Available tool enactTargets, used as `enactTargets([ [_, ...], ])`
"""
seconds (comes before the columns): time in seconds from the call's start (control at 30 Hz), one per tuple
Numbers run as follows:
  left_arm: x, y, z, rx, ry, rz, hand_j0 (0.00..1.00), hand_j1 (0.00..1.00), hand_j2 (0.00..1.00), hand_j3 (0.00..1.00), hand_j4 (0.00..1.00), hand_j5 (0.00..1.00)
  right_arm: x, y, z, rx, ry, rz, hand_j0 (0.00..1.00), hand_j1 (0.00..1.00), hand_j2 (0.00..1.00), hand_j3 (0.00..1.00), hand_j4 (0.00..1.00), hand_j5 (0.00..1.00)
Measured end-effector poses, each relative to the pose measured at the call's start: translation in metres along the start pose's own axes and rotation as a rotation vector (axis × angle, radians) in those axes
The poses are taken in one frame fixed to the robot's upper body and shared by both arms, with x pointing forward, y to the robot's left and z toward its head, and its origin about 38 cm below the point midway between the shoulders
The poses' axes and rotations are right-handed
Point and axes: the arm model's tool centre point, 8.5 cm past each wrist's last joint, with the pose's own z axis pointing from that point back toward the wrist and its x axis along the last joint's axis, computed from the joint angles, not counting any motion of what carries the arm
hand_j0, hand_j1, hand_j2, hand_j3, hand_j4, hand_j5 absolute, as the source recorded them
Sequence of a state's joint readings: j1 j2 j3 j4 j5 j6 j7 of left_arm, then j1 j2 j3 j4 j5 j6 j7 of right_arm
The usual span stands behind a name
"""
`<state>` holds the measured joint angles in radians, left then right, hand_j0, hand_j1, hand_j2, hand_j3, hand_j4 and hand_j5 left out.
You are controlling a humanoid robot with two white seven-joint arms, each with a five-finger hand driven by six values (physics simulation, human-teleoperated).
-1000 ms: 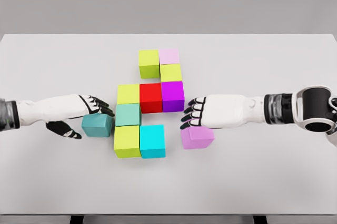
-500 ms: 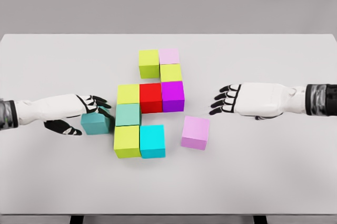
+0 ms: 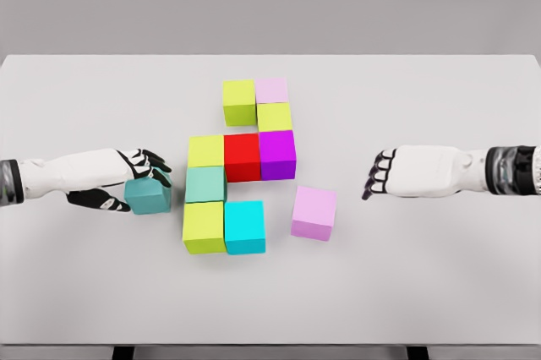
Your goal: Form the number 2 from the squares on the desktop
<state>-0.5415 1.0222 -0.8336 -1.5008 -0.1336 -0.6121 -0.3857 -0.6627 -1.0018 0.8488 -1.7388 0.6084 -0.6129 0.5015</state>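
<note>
Several coloured cubes form a cluster mid-table: a yellow-green cube [image 3: 239, 102], a pale pink cube [image 3: 272, 90], another yellow-green cube [image 3: 275, 117], a red cube [image 3: 243, 156], a purple cube [image 3: 277, 155], then a yellow-green cube [image 3: 205, 151], a sea-green cube [image 3: 205, 184], a yellow-green cube [image 3: 204, 227] and a cyan cube [image 3: 245, 226]. A violet cube [image 3: 314, 213] lies loose, slightly turned, right of the cyan one. My left hand [image 3: 133, 181] is shut on a teal cube [image 3: 149, 196] just left of the sea-green cube. My right hand [image 3: 379, 176] hangs open, well right of the violet cube.
The white table [image 3: 439, 275] has bare surface in front of the cluster and on both outer sides. Its front edge runs along the bottom of the view. A grey wall stands behind it.
My right hand let go of the violet cube and drew back to the right. My left hand shifted the teal cube slightly left, away from the sea-green cube.
</note>
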Motion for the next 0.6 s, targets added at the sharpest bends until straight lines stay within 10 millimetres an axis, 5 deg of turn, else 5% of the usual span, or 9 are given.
enactTargets([
  [0.6, -0.014, 0.02, 0.004, 0.026, 0.042, -0.026, 0.58, 0.58, 0.58, 0.58, 0.58, 0.58, 0.018, -0.005, -0.028, -0.046, -0.067, -0.01, 0.67, 0.67, 0.67, 0.67, 0.67, 0.67],
])
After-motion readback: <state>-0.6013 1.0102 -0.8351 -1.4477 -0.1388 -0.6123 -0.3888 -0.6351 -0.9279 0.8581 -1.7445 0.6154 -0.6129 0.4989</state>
